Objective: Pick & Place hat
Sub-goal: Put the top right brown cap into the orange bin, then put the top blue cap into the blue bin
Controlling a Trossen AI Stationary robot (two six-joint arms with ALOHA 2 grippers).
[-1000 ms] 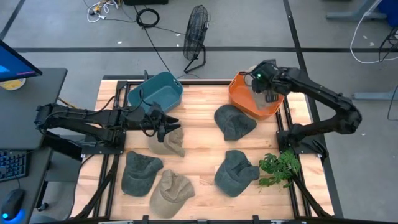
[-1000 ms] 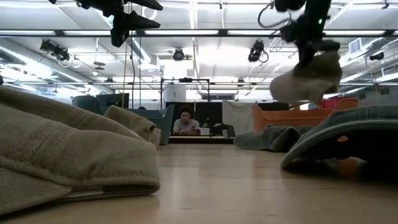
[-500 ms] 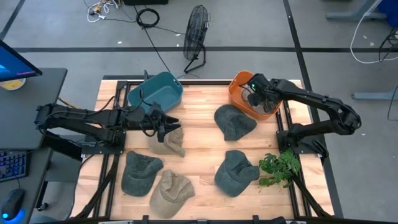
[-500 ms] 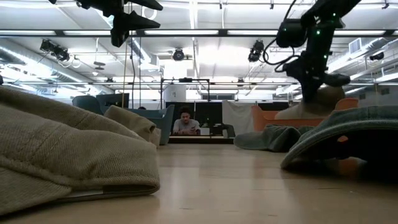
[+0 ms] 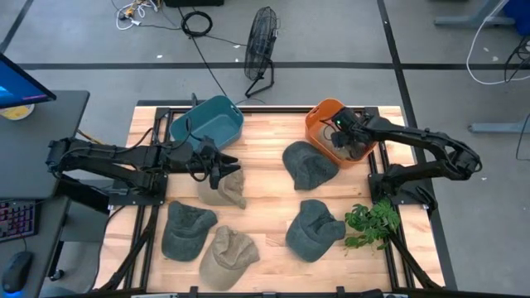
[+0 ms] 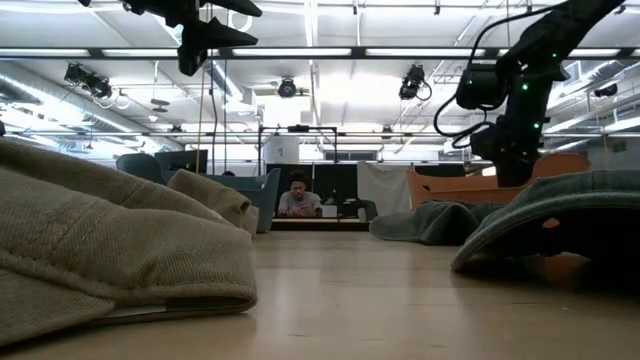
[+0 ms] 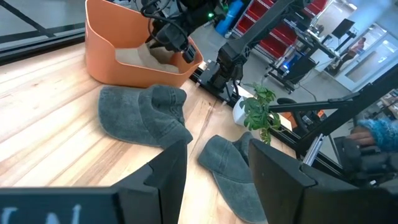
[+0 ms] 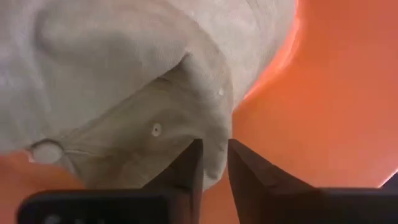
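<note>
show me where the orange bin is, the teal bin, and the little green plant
orange bin (image 5: 315,115): high view, on its far left rim.
teal bin (image 5: 209,120): high view, on its inside floor.
green plant (image 5: 374,222): high view, on the leaves at the table's near right corner.

Bright, even light falls from the ceiling strip lights, which glare white in the low view. Shadows on the table are soft. The nearest tan hat is blurred, as are the left wrist fingers.
</note>
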